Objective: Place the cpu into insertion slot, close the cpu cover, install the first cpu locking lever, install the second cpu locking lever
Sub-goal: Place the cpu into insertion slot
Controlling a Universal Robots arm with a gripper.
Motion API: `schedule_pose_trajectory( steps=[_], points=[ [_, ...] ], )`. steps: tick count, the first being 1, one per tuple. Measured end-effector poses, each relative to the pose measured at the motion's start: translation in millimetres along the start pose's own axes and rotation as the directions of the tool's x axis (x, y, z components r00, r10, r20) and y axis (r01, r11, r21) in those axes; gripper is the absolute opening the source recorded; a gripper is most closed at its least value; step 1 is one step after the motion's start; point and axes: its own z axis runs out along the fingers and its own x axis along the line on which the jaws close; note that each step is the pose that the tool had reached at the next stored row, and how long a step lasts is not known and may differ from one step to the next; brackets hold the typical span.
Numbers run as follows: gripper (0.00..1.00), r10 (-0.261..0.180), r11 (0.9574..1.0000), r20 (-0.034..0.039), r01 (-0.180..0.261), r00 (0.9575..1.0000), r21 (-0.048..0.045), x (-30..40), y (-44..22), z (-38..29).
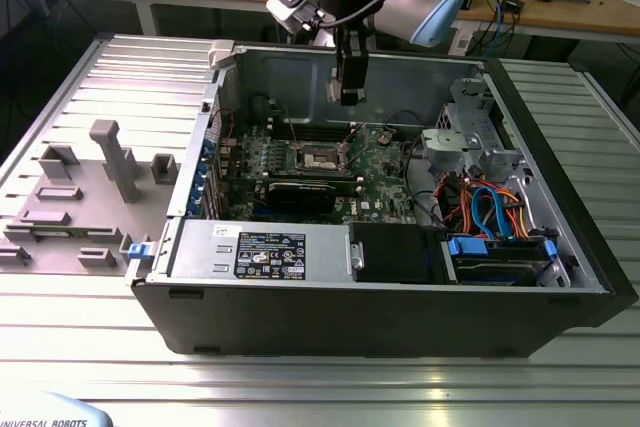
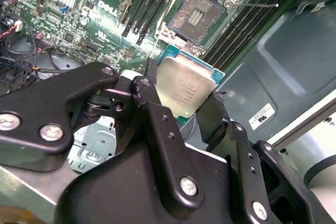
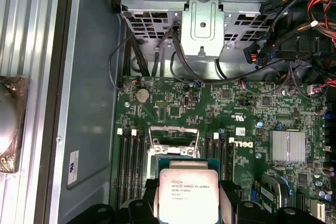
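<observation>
Well, in the exterior view the gripper (image 1: 347, 95) hung inside the open computer case (image 1: 350, 322), above the motherboard (image 1: 385, 162) and near the insertion slot (image 1: 318, 157). That case held the board, a black card (image 1: 300, 192), a labelled power supply (image 1: 265, 250) and a drive bay with blue and orange cables (image 1: 490, 209).

In the second wrist view the black fingers (image 2: 149, 95) were clenched on the cpu (image 2: 186, 90), pinching it by opposite edges. Its silver top faced the camera, and it was held off the board beside the slot (image 2: 199, 14). The slot's dark pin field lay bare (so nothing was seated in it yet).

In the first wrist view the cpu (image 3: 188, 195) sat between the fingers, close to the slot (image 3: 173, 150), which had memory slots (image 3: 128, 156) on either side.

I judged that the step wanted the chip level and squared to the silver rim, corners matched. It should then go straight down and never slide across the pins.
</observation>
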Motion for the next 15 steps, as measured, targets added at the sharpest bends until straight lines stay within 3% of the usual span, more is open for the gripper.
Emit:
schedule_pose_trajectory(
  steps=[4,11,15],
  points=[
    [0.54,0.0,1.0,-0.0001,0.0,1.0,0.0006,0.0,-1.0,1.5],
    [0.54,0.019,0.9997,0.0011,-0.019,0.9998,0.0151,-0.1,-3.3,9.4],
    [0.54,0.019,0.9997,0.001,-0.019,0.9998,0.0153,-0.1,-3.5,9.9]
  ],
)
